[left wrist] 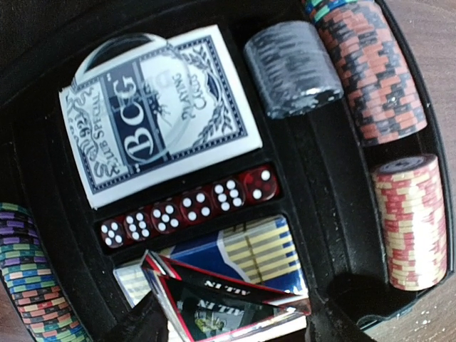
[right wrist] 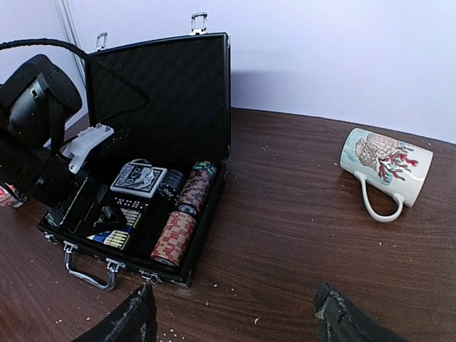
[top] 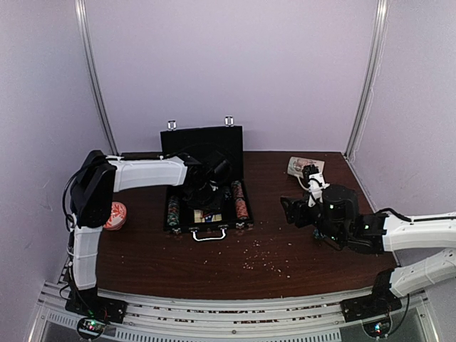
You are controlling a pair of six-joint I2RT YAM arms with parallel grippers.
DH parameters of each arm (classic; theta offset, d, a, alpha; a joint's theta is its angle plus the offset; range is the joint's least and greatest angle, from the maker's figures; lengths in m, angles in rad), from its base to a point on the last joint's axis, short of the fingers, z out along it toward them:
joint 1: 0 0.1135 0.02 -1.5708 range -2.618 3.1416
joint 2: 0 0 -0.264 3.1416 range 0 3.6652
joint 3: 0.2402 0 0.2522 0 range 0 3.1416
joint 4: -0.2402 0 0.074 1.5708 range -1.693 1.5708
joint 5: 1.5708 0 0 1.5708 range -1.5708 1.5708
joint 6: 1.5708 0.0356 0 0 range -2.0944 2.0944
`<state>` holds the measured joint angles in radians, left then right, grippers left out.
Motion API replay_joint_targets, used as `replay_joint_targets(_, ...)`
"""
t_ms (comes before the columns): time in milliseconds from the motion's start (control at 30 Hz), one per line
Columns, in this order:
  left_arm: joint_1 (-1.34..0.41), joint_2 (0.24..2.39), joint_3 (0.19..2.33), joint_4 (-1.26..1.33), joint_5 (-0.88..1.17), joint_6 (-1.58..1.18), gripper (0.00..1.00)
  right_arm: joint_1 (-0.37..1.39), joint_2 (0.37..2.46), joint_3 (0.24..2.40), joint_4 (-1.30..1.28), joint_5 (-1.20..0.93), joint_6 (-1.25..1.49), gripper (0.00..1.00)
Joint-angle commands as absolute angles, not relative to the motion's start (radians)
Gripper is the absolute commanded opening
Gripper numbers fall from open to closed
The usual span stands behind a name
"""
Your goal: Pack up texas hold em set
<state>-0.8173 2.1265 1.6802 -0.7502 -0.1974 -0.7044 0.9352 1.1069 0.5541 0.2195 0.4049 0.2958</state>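
The black briefcase [top: 203, 142] stands open at mid-table, lid upright; the right wrist view shows its lid [right wrist: 164, 92]. Inside lie a boxed BCG card deck [left wrist: 157, 107], a row of red dice [left wrist: 189, 206], a second blue and yellow deck [left wrist: 263, 246], a black chip stack [left wrist: 292, 68], red-black [left wrist: 370, 71] and red-cream [left wrist: 413, 221] stacks, and a multicoloured stack [left wrist: 28, 278]. My left gripper [left wrist: 235, 324] is low inside the case [top: 203, 196], shut on a clear triangular "ALL IN" plaque [left wrist: 228, 299] over the second deck. My right gripper [right wrist: 231, 320] is open and empty right of the case [top: 288, 209].
A white printed mug [top: 303, 167] lies on its side at the back right, also in the right wrist view [right wrist: 385, 167]. An orange-red round dish [top: 115, 215] sits left of the case. Crumbs [top: 263, 260] dot the wood in front. The silver handle [top: 209, 235] faces me.
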Motion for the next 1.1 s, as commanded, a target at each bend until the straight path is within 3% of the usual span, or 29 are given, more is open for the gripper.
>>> replay_joint_targets(0, -0.816, 2.138, 1.686, -0.778, -0.16, -0.716, 0.67, 0.931, 1.114, 0.588, 0.211, 0.411, 0.302, 0.76)
replay_joint_targets(433, -0.817, 1.999, 1.683, -0.764, -0.28, -0.71, 0.88, 0.93, 1.083, 0.583, 0.204, 0.411, 0.298, 0.79)
replay_joint_targets(567, -0.816, 1.874, 1.643, -0.699, -0.346, -0.66, 0.89, 0.93, 0.993, 0.548, 0.216, 0.431, 0.323, 0.99)
replay_joint_targets(633, -0.815, 1.803, 1.592, -0.655, -0.345, -0.615, 0.89, 0.93, 0.923, 0.518, 0.208, 0.463, 0.324, 1.0)
replay_joint_targets(800, -0.785, 1.694, 1.523, -0.605, -0.222, -0.531, 0.94, 0.895, 0.852, 0.576, -0.041, 0.573, 0.406, 1.0)
replay_joint_targets(933, -0.75, 1.551, 1.36, -0.466, -0.162, -0.462, 0.94, 0.798, 0.851, 0.597, -0.186, 0.432, 0.471, 1.0)
replay_joint_targets(1067, -0.563, 1.404, 1.16, -0.333, 0.139, -0.468, 0.94, 0.676, 0.928, 0.623, -0.339, 0.33, 0.535, 1.0)
